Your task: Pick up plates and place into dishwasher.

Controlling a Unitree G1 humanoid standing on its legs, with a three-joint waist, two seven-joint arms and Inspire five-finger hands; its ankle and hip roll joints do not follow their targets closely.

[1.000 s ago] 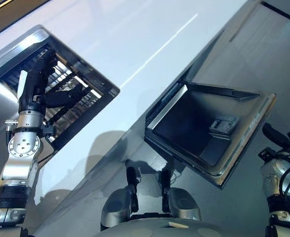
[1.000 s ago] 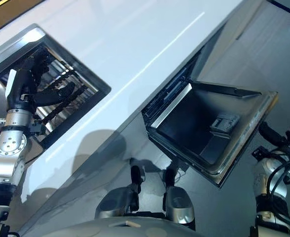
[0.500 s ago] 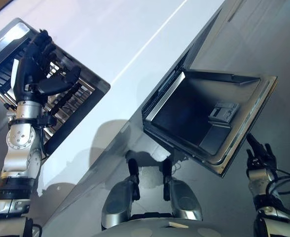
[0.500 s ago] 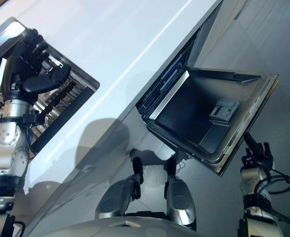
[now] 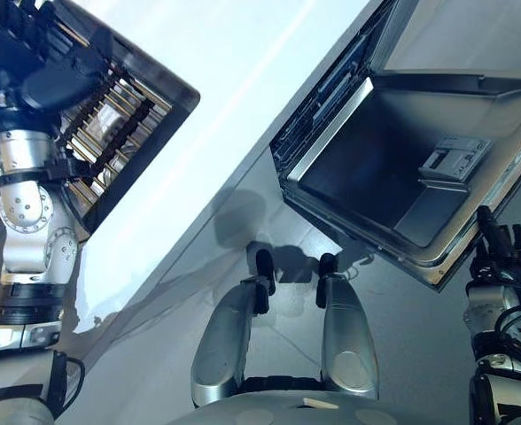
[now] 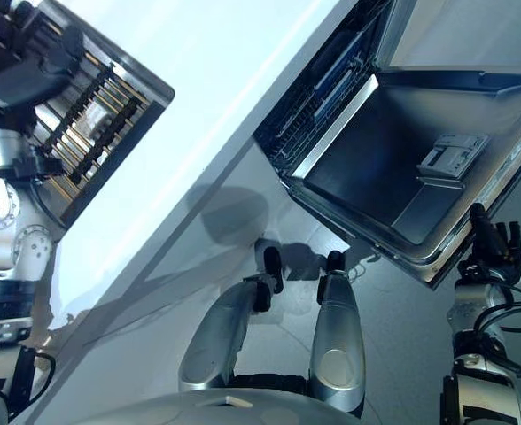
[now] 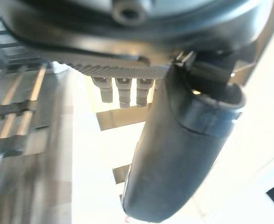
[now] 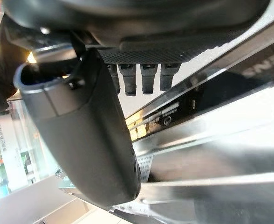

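Note:
The dishwasher's door (image 5: 376, 168) hangs open at the right, dark inside with a grey detergent box (image 5: 453, 158). A rack edge (image 5: 331, 88) shows in the opening behind it. My left hand (image 5: 30, 80) hovers over the slatted rack in the sink (image 5: 119, 115) at the upper left, thumb (image 7: 174, 154) standing out, fingers relaxed and holding nothing. My right hand (image 5: 495, 252) is low at the right, just beside the door's lower corner, with straight fingers (image 8: 137, 79) pointing up and nothing in it.
A white counter (image 5: 234, 80) runs between the sink and the dishwasher. Its front panel (image 5: 198, 257) drops to a grey floor (image 5: 411, 310). The open door juts out over the floor at the right.
The whole picture has shifted, so the camera moved. My right hand turned its fingers upright and came in by the door's corner. My left hand stays over the sink rack.

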